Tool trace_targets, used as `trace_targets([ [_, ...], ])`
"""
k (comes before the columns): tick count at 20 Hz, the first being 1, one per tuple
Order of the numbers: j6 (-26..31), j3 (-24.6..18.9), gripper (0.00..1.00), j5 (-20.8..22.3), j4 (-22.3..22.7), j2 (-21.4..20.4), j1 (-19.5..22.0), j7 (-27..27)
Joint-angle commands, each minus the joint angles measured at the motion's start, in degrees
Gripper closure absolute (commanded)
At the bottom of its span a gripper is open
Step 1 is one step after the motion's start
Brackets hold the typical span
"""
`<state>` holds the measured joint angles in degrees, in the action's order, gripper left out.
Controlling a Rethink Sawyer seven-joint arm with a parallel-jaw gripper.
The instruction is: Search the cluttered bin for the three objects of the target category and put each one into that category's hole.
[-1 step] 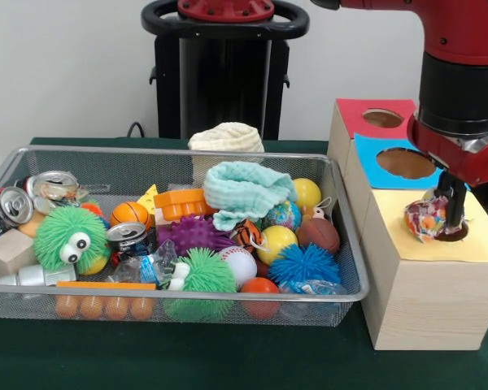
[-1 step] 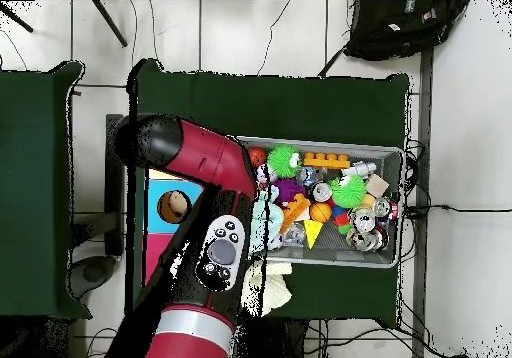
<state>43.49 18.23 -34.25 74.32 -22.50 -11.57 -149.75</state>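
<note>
Reaching over the wooden box [image 1: 427, 284] on the right, I have the arm [image 1: 464, 73] low so the gripper [image 1: 446, 218], clamped on a crinkly wrapped ball [image 1: 425, 218], sits at the yellow panel's hole [image 1: 455, 233]. Holding it there lines up the drop, while the mesh bin [image 1: 351, 268] of clutter stays left.

Front view, low and close across the wire bin [image 1: 342, 236], overhead view, high, straight down, both sharing bin [image 2: 392, 204] and arm [image 2: 205, 174].

cream knitted cloth [image 1: 226, 136] behind bin | black backpack [image 2: 405, 26] on floor
</note>
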Motion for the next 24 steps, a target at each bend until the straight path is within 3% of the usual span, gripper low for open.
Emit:
trace_targets([
  [1, -5.6, -9.1, 1.00, -1.5, 7.3, 2.0, 2.0, -4.7],
  [11, -14.5, -18.2, 1.00, -1.2, 10.6, 4.0, 7.1, 0.7],
  [24, -12.3, -14.6, 1.00, 2.8, 7.8, 6.6, 6.3, -3.1],
])
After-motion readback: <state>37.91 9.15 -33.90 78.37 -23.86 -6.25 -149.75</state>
